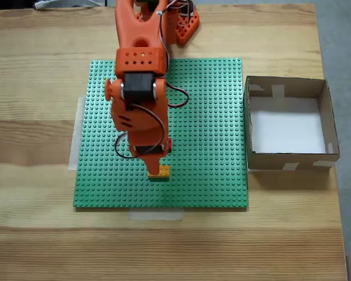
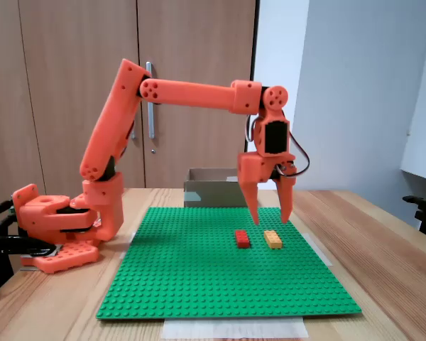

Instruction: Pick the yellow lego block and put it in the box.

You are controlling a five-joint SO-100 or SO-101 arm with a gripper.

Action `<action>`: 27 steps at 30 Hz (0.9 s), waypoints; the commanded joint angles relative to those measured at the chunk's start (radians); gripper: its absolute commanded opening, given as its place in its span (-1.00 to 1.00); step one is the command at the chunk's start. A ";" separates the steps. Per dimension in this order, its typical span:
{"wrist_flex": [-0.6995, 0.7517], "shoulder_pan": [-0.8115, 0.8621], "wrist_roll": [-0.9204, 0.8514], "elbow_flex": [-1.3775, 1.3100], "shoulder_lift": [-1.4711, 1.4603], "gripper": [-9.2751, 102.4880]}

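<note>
Pincer (image 2: pixel 270 221) open, fingers spread, hanging over the green baseplate (image 2: pixel 199 284) just above the yellow lego block (image 2: pixel 272 239). Block lies on the baseplate beside a red brick (image 2: pixel 242 239). Box (image 1: pixel 289 126) on the worktop (image 1: pixel 35 234) beside the baseplate edge.

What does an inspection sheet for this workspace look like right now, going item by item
Surface: wooden table with a green studded baseplate taped down at its edges.
Job's things: yellow lego block on the baseplate; box beside the baseplate, nothing seen inside.
Clutter: red brick on the baseplate next to the yellow one.
End effector: end effector open, fingertips above the bricks, holding nothing.
Cables: black wires loop along the wrist; more at the arm's base.
Surroundings: wooden cabinet doors and a pale wall behind the table.
</note>
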 commanded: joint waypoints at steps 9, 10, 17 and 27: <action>-0.064 0.005 -0.005 -0.040 -0.035 -0.44; -0.064 0.005 -0.008 -0.038 -0.035 -0.44; -0.083 0.005 -0.012 -0.005 -0.035 -0.44; -0.069 -0.021 0.012 -0.002 -0.052 -0.44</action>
